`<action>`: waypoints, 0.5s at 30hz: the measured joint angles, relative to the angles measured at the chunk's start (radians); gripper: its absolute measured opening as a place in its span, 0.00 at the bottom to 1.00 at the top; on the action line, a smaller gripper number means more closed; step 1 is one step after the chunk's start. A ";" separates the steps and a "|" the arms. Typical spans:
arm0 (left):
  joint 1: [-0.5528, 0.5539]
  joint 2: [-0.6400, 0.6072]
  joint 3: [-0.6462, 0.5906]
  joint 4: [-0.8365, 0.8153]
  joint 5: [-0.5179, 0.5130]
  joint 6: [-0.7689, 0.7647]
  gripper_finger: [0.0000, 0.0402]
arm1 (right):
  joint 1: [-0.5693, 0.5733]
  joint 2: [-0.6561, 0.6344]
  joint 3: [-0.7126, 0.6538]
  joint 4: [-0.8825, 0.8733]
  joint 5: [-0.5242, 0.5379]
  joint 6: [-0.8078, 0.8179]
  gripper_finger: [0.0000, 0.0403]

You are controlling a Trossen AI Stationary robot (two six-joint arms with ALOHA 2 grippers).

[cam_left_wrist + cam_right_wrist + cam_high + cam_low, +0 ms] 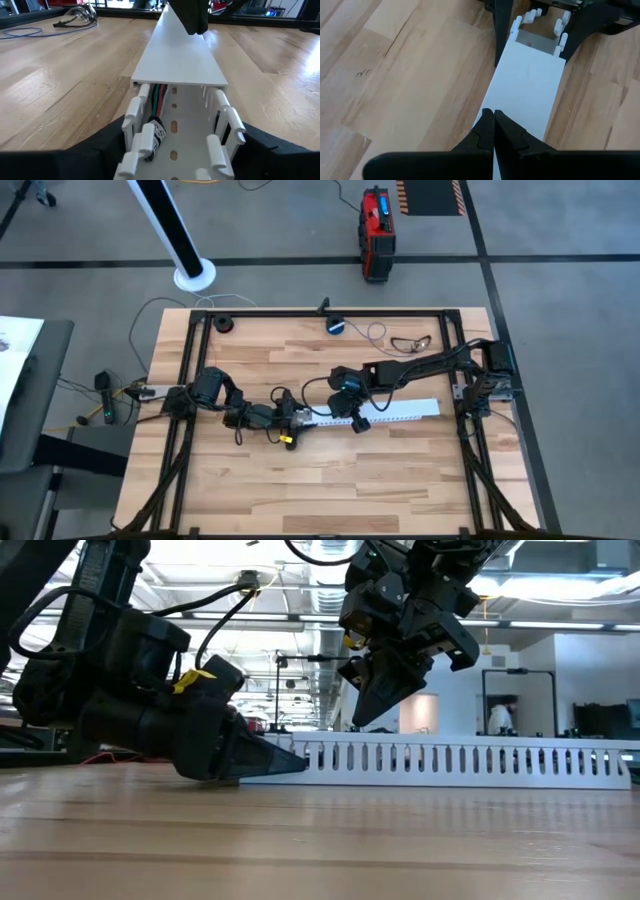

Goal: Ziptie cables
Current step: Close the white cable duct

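Left wrist view: the cables, seen as a small bundle of red, green and dark wires, were laid inside a white slotted cable duct, running in under its flat white cover; a pale labelled piece was lodged beside them against the duct's side teeth. The duct was laid flat along the middle of the wooden table. Its open end was clasped between the spread fingers of the left gripper, which was pressed down onto the tabletop. The right gripper was held just above the cover, its fingertips pinched together on nothing. Near the table's far edge, a pair of safety glasses and a thin pale cord were left lying.
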 joint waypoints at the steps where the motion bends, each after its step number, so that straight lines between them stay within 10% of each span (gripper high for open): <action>1: 0.000 0.000 0.001 0.000 -0.001 0.000 0.60 | 0.000 0.000 0.000 0.000 0.000 0.000 0.00; 15: 0.003 0.001 0.028 -0.010 -0.004 0.018 0.58 | -0.002 0.032 0.000 0.016 -0.004 0.008 0.00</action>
